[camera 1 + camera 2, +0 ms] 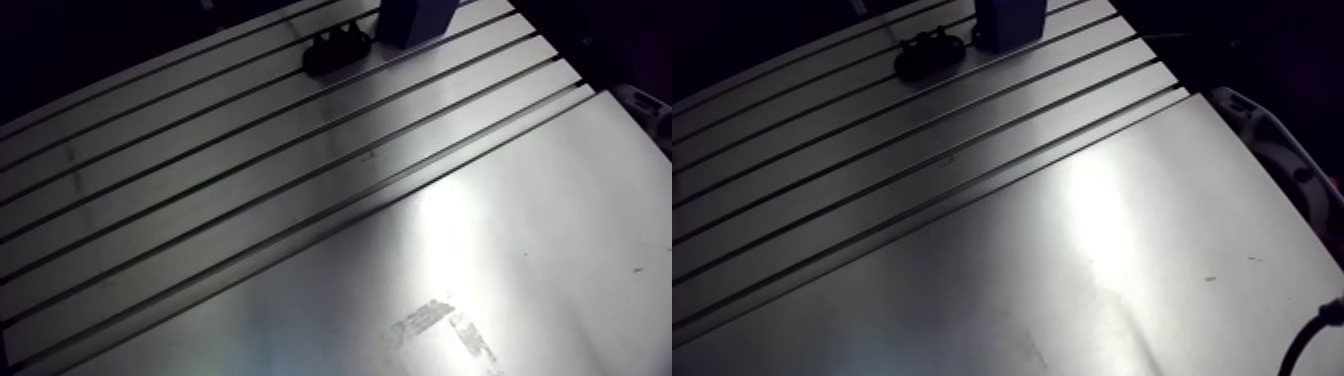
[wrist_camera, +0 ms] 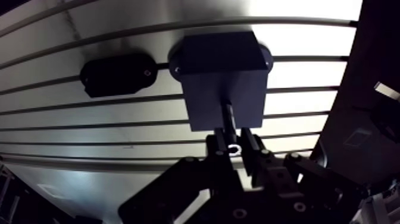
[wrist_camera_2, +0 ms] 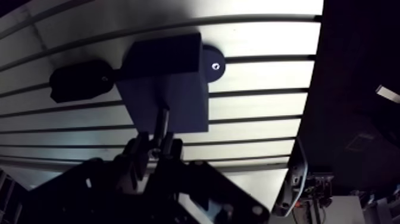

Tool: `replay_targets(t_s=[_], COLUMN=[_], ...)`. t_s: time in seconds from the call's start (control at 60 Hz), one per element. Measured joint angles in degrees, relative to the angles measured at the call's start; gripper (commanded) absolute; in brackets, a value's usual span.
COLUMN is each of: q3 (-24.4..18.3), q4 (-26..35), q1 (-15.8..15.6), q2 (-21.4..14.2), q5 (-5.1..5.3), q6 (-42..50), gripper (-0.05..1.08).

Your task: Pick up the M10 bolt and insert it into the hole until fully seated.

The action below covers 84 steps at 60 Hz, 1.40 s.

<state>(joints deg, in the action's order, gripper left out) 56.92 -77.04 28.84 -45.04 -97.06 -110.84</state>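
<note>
Two fingers (image 2: 218,149) of the hand (image 2: 234,144) stand only a little apart and are clamped on the M10 bolt (image 2: 229,122). They grip it near its head end, so the dark shank sticks straight out ahead of the fingertips. The shank's tip meets the near face of the dark block (image 2: 223,65), which is fixed to the slotted worktop (image 2: 309,83) just ahead of the hand. The hole itself is hidden by the tip, so I cannot tell whether the bolt is partly in it or only touches the face. Judging by how much shank shows between fingertips and block, the bolt is far from seated, and the step in hand is the insertion. To do it well, the shank should be square to the block's face, in line with the hole, and pushed slowly along its own axis with no sideways lean. If it binds, a small correction is better than more force, since a tilted bolt could jam or slip in the grip. The fingertips may reach the block before the head does, so a final push on the head may be needed. Beside the block, off to one side of the hand, a black oval piece (image 2: 118,74) lies on the worktop, clear of the path.
</note>
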Motion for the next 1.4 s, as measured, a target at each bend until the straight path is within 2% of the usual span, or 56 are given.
replay_targets(t_s=[1.233, 1.25, 1.267, 1.283, 1.3, 1.317, 1.333, 1.35, 1.367, 1.383, 1.4], q3=[1.07, 1.09, 1.11, 1.12, 1.13, 1.14, 1.15, 1.16, 1.17, 1.19, 1.21], q4=[-0.63, -0.64, -0.65, -0.66, -0.66, -0.67, -0.67, -0.67, -0.67, -0.67, -0.67], q1=[0.13, 0.13, 0.13, 0.13, 0.13, 0.13, 0.13, 0.12, 0.12, 0.11, 0.10], q2=[0.08, 0.07, 0.06, 0.05, 0.04, 0.03, 0.02, 0.00, -0.02, -0.04, -0.06], q5=[-0.28, -0.29, -0.29, -0.29, -0.28, -0.28, -0.28, -0.26, -0.24, -0.21, -0.18], q6=[0.05, 0.05, 0.05, 0.04, 0.05, 0.05, 0.04, 0.03, 0.03, 0.01, -0.02], gripper=[1.06, 0.99, 0.99, 0.83, 0.83, 0.50, 0.50, 0.11, 0.11, 0.03, 0.01])
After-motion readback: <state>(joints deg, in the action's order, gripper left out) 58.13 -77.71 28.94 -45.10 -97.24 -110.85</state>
